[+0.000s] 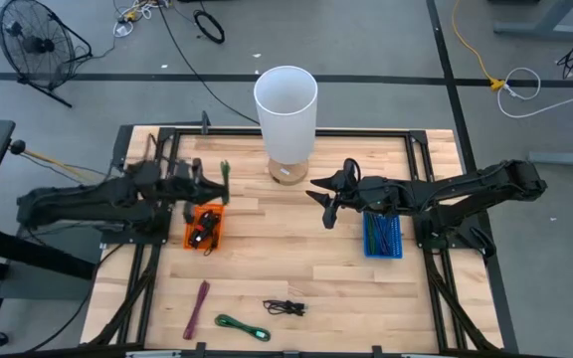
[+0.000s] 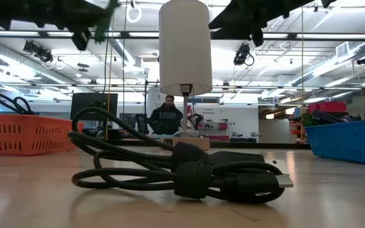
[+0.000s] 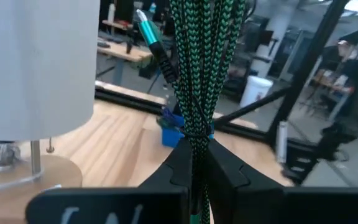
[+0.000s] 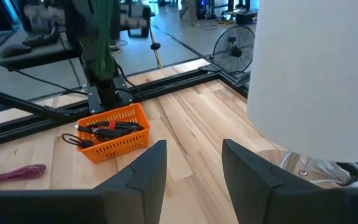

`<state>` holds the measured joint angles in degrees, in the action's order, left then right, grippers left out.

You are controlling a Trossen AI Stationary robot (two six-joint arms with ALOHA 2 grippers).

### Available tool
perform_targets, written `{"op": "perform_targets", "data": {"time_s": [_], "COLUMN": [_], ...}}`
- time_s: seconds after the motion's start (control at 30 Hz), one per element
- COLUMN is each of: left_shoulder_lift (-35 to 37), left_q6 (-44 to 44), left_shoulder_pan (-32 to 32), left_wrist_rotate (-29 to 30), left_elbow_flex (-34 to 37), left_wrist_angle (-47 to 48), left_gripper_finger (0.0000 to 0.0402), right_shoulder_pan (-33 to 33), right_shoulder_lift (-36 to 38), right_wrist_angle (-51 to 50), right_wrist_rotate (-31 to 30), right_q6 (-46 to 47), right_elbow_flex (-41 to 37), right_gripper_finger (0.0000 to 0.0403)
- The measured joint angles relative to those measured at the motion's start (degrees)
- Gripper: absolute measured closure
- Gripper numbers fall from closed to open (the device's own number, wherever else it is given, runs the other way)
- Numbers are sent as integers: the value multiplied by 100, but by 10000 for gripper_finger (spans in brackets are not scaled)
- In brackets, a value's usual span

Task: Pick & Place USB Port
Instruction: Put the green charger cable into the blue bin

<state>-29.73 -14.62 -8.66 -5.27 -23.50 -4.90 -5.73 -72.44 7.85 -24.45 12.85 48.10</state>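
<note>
My left gripper [image 1: 217,189] hovers high above the far end of the orange basket [image 1: 205,227] and is shut on a bundled green-and-black braided USB cable [image 3: 197,68]. The cable's teal plug [image 3: 146,28] sticks out of the bundle. The orange basket [image 4: 107,134] holds dark cables. My right gripper [image 1: 324,204] is open in mid-air near the table's middle, left of the blue basket [image 1: 382,236], touching nothing. Its fingers [image 4: 148,171] are partly spread. My left gripper pinches the folded bundle of the green braided cable [image 3: 196,146] between its two fingers, several strands together. The strands run on past the fingertips, with the teal plug at the far end. The cable is lifted clear of the table and the basket.
A white lamp [image 1: 286,109] stands on a wooden base at the table's far middle, between the two arms. On the near part of the table lie a pink cable [image 1: 198,308], a green cable [image 1: 242,326] and a black cable [image 1: 285,307]. A person [image 2: 166,117] is in the room behind.
</note>
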Motion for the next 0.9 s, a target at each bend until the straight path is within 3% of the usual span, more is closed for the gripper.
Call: {"op": "perform_targets", "data": {"time_s": [0.23,0.4,0.7,0.9], "left_shoulder_lift": [-1520,-2548,-4042,-4644], "left_q6": [400,860,1381,1822], "left_shoulder_pan": [1163,1594,1766,1763], "left_wrist_rotate": [1179,1805,2015,2076], "left_elbow_flex": [161,-21,-1015,-1668], "left_wrist_angle": [-1599,-2662,-3064,-3039], "left_gripper_finger": [377,377,377,377], "right_shoulder_pan": [2,0,2,0], "right_shoulder_lift": [0,0,-199,-582], "right_wrist_angle": [400,676,1183,1680], "right_wrist_rotate": [214,563,840,1052], "right_q6": [18,19,-6,-373], "right_elbow_flex": [0,0,2,5], "right_gripper_finger": [248,248,248,248]}}
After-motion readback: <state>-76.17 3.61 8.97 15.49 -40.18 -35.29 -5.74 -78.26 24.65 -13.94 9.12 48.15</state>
